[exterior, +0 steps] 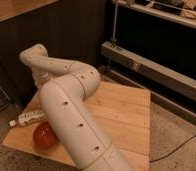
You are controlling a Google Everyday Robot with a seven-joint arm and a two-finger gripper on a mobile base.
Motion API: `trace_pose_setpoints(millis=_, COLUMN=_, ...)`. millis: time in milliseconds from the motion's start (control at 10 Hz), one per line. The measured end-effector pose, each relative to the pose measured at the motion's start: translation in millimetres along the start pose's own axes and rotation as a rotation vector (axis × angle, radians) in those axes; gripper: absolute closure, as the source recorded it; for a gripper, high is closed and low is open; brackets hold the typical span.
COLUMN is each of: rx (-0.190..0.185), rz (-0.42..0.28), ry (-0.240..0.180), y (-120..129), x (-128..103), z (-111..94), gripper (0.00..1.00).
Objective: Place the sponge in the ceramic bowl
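Observation:
The ceramic bowl (43, 135), glossy orange-red, sits near the front left corner of the wooden table (126, 112); its right side is covered by my arm. The white arm (73, 120) runs from the lower middle up to an elbow, back left to a second bend (35, 56), then drops behind the big link. The gripper is hidden there, somewhere over the table's left part. The sponge is hidden from view.
A pale plastic bottle (28, 118) lies on its side at the table's left edge, just behind the bowl. A dark cabinet wall stands behind the table, and a grey metal rail (151, 67) runs along the right. The floor is speckled.

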Motion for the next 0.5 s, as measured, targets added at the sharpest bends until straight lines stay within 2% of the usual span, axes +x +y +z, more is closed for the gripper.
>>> trace_pose_setpoints(millis=200, rx=0.005, rz=0.026, ry=-0.01, y=0, x=-12, z=18, gripper=0.35)
trace_pose_setpoints(millis=500, rx=0.022, rz=0.047, ry=0.005, y=-3, x=-14, z=38, gripper=0.35)
